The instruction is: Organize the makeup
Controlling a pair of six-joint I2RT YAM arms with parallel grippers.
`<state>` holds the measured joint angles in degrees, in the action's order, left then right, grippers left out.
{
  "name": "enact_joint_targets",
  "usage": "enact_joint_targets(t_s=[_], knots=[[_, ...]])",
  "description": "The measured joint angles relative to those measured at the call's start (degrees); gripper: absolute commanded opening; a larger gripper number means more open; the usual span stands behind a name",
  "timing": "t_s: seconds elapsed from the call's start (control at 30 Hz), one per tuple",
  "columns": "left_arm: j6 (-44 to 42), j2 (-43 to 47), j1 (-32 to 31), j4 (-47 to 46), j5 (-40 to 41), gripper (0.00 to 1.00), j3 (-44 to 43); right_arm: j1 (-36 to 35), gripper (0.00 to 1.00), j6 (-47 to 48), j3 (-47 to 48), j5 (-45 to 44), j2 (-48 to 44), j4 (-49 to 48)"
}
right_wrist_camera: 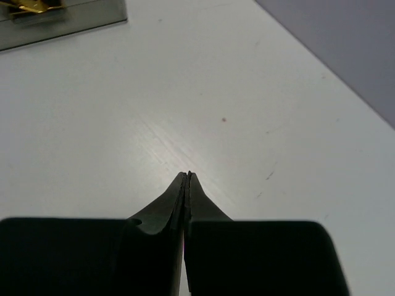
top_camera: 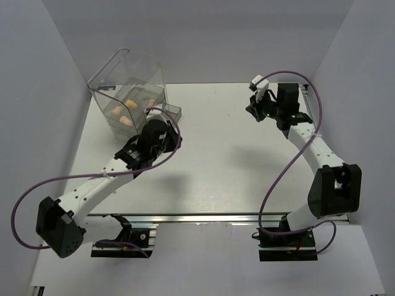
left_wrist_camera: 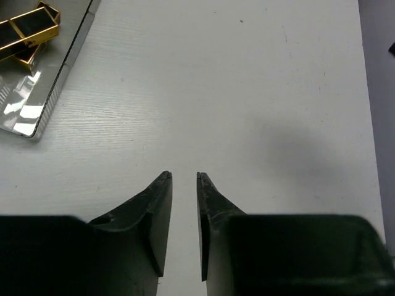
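hovering over the table, the left gripper has a thin gap with nothing in it, and the right gripper is squeezed tight, empty.

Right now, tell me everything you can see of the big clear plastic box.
The clear plastic box stands at the table's far left corner, tall, glossy and see-through, its upper edges slanted. Tan sponges lie inside on its floor. A low clear drawer juts from its right side at the base, holding black-and-gold tubes.
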<state>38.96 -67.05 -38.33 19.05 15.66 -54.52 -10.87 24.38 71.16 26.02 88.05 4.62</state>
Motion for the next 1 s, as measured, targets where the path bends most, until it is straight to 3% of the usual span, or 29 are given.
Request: enact_joint_targets(t_s=[0.17, 0.47, 0.7, 1.0], knots=[[-2.4, -6.8, 5.6, 0.4, -6.8, 0.5, -7.8, 0.3, 0.0, -2.0, -6.1, 3.4, -5.3, 2.1], [-8.3, -21.6, 8.2, 6.0, -12.7, 0.58, -21.4, 2.0, 0.0, -4.6, -9.5, 4.9, -7.7, 1.7], [-12.8, -31.5, 8.2, 11.5, -11.6, 0.6, -26.2, 3.2, 0.0, -5.0, -9.9, 4.8, -7.7, 1.2], [-18.0, -40.5, 8.4, 16.5, -6.4, 0.72, -28.9, 3.8, 0.0, -6.0, -11.1, 4.8, -7.7, 1.0]])
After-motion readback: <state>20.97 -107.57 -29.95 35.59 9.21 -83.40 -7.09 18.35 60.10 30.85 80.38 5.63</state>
